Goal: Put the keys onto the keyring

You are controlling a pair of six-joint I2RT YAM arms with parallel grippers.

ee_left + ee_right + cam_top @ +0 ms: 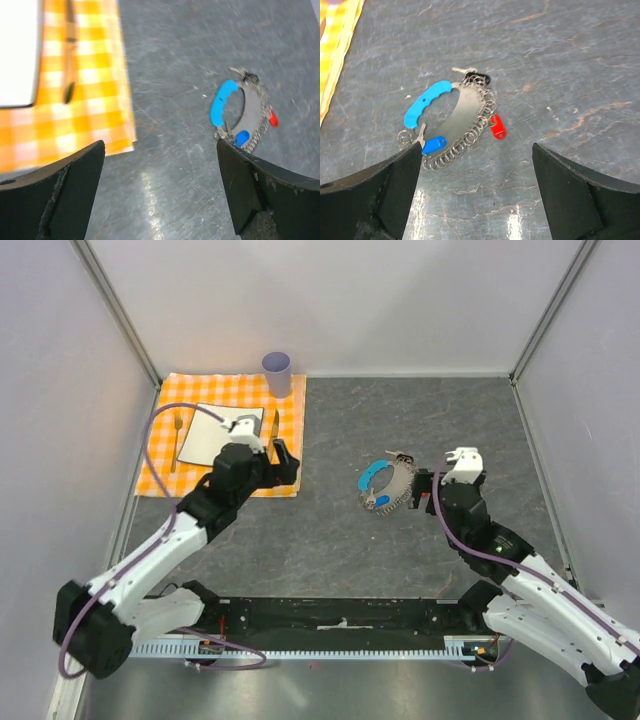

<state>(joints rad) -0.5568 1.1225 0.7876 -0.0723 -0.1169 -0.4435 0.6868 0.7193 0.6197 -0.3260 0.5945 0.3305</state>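
Fingers (375,190) of the right gripper (476,147) are spread wide with nothing between them. The left gripper (160,145) is likewise released and empty. Just ahead of the right gripper the keyring (427,102) lies flat, with the keys (434,145) touching its chain; whether each is threaded on I cannot tell. From the left gripper it lies ahead and off to the right, well apart. The chain looks slack, so a pinch on one key could drag the whole loop. Thin keys lying flat may also slip out of a grip. Underneath is a dark grey table (580,60), scuffed and glossy. An orange checked cloth (95,90) lies just ahead-left of the left gripper, with pale walls (400,300) beyond.
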